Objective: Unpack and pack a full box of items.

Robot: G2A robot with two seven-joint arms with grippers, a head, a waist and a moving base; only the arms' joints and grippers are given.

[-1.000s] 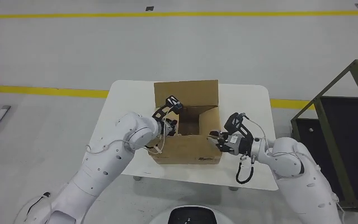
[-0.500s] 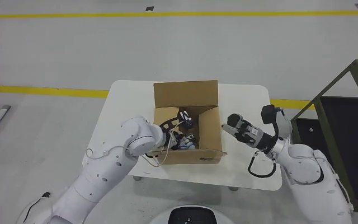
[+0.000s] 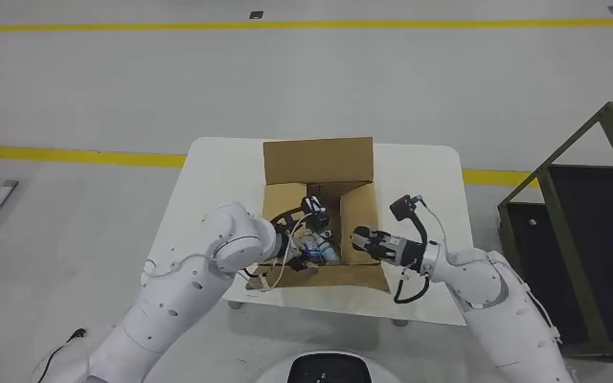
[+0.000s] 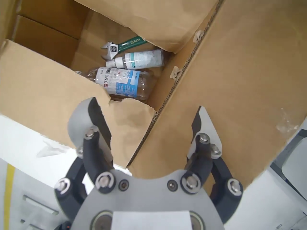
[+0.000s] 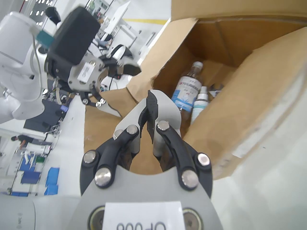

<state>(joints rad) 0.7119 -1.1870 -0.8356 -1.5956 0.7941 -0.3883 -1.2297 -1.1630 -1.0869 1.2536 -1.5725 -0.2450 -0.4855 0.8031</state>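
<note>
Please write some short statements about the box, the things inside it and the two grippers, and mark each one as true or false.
1. The cardboard box stands open on the table. True.
2. The left gripper is shut on a bottle. False: it is open and empty, over a corner of the box.
3. A wrench with a green handle lies inside the box. True.
4. The large bottle stands upright. False: it lies on its side, next to the small bottle.
5. The right gripper is wide open. False: it is shut, in front of a box flap.
</note>
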